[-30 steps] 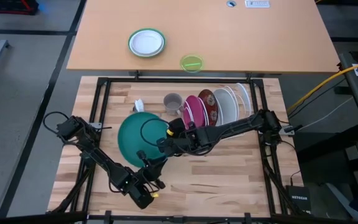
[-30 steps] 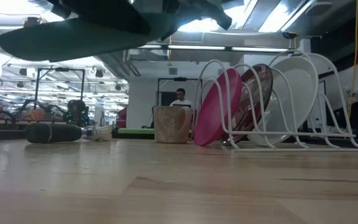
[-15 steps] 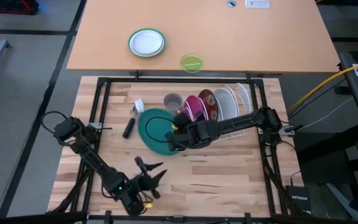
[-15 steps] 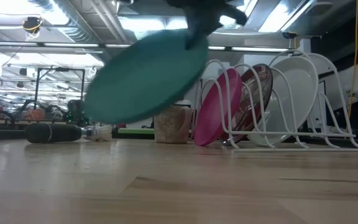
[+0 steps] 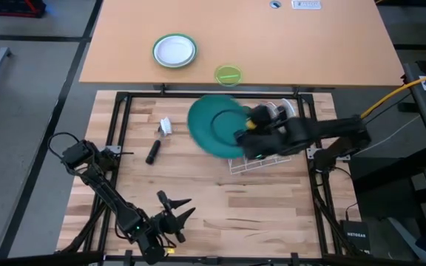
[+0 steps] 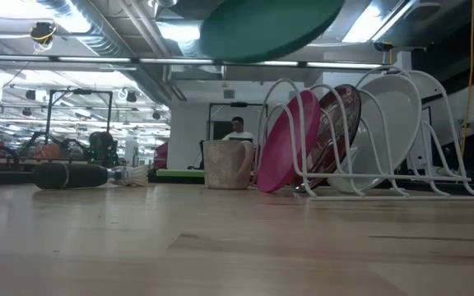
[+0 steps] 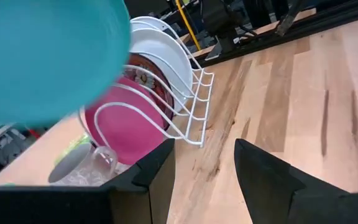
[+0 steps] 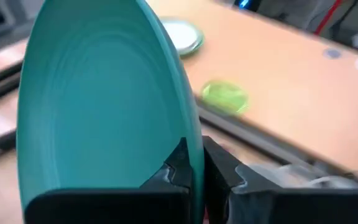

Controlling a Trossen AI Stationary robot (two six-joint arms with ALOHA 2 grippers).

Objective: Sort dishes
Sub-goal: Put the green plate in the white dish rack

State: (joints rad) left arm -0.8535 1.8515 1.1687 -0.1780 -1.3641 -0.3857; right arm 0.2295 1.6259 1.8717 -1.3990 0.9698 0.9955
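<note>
Wooden table (image 5: 272,214): rack (image 6: 434,191) with pink plate (image 6: 285,144), white plate (image 6: 393,123).

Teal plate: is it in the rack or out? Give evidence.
Out. The teal plate hangs above the rack, pinched by the right gripper.

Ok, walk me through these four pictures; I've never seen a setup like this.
Two dark robot arms work at a wooden table.

One picture looks straight down from above, one looks level across the tabletop, and two come from cameras on the arms' wrists.

The right arm's fingers pinch the rim of a teal-green plate, held in the air above a white wire rack. The rack already holds a pink plate, a dark red patterned plate and a white plate. A cup stands beside it.

The left arm waits near the table's front edge, fingers open and empty.
</note>
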